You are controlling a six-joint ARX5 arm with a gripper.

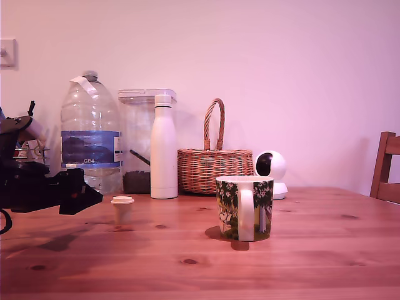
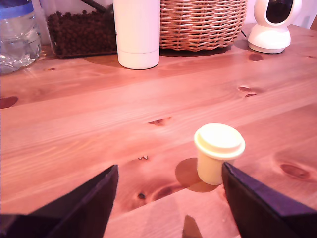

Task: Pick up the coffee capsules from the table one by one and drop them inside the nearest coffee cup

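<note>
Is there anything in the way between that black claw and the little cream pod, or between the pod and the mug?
Nothing visible. The open claw faces the pod across bare table. In the exterior view, only bare wood lies between the pod and the mug; the bottle and basket stand further back.

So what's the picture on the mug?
The mug is white with a green and dark leafy print and a plain white handle; the exterior view shows it best.

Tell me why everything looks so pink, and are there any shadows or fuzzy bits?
In the exterior view a pinkish cast tints the wall, and the coffee cup drops a dark shadow on the table. In the wrist view the coffee capsule is sharp with a shadow beside it, while the open claw shows as dark and slightly blurred.
</note>
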